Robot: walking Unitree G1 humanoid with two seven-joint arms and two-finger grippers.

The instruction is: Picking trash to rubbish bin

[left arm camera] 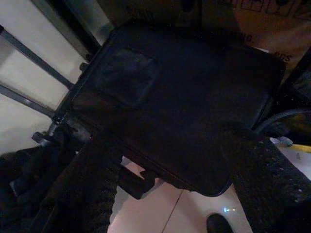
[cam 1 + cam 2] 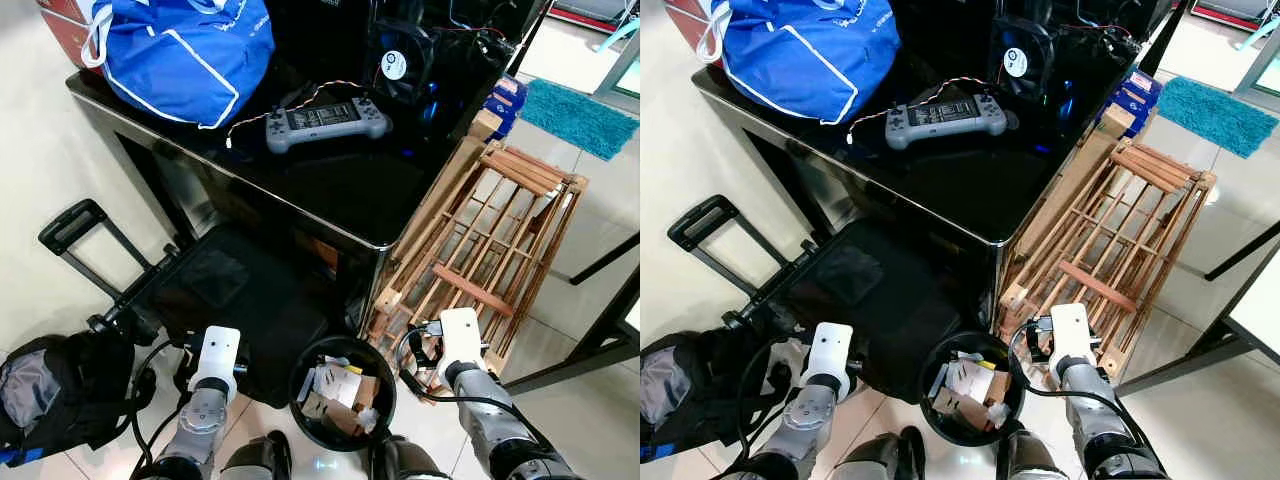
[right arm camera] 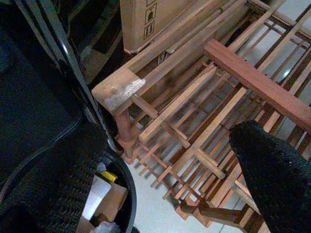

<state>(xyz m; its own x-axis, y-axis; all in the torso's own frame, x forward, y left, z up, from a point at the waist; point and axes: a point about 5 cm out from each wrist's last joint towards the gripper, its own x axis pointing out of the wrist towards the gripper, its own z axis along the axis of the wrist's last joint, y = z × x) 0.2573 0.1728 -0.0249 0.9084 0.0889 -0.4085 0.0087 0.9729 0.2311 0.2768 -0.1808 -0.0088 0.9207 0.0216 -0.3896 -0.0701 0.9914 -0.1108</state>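
Right gripper [image 3: 165, 170] held spread, fingers apart, beside the wooden rack [image 2: 490, 235].
Rubbish bin [image 2: 372, 362], with cardboard scraps [image 2: 335, 395], is seen at its 9 o'clock.

Between my feet I see the round black rubbish bin [image 2: 300, 385], upright, holding cardboard and paper trash [image 2: 338, 397].

This looks like a lived-in room of a home with a tiled floor [image 2: 40, 180]. A black table [image 2: 330, 190] at 12 o'clock holds a blue bag [image 2: 185, 50] and a controller [image 2: 325, 122]; folded wooden racks [image 2: 500, 235] lean at 2 o'clock beside a teal rug [image 2: 580, 115].
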